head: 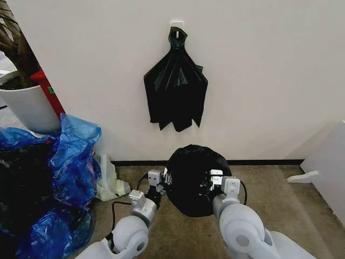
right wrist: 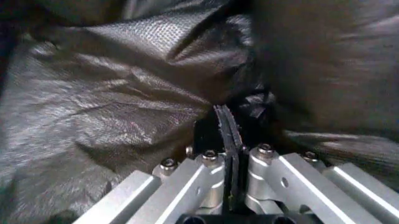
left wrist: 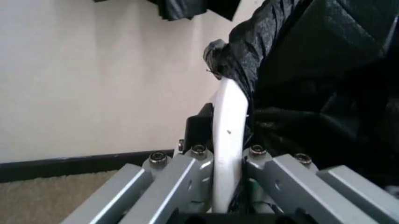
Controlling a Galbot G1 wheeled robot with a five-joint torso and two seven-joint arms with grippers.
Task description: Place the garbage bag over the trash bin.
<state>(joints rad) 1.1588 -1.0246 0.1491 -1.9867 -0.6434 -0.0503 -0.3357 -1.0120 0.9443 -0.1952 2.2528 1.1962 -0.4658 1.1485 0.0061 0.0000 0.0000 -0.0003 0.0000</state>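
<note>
The garbage bag [head: 193, 175], thin glossy black plastic, is draped over the trash bin on the carpet by the wall and covers it in the head view. My left gripper [head: 160, 182] is at the bag's left side. In the left wrist view the bin's cream-white rim [left wrist: 228, 121] runs between its fingers, with the garbage bag [left wrist: 311, 79] pressed against the rim and bunched over its top. At the bag's right side my right gripper [head: 214, 181] is shut, and its pads [right wrist: 227, 128] pinch a fold of the garbage bag [right wrist: 124, 93].
A fan-shaped bunch of black bags [head: 176, 91] hangs from a wall hook above the bin. Blue plastic bags [head: 70, 162] pile up at the left, with a white plant pot [head: 29, 110] behind them. A pale bag [head: 110, 186] lies on the floor. White furniture [head: 323, 167] stands at the right.
</note>
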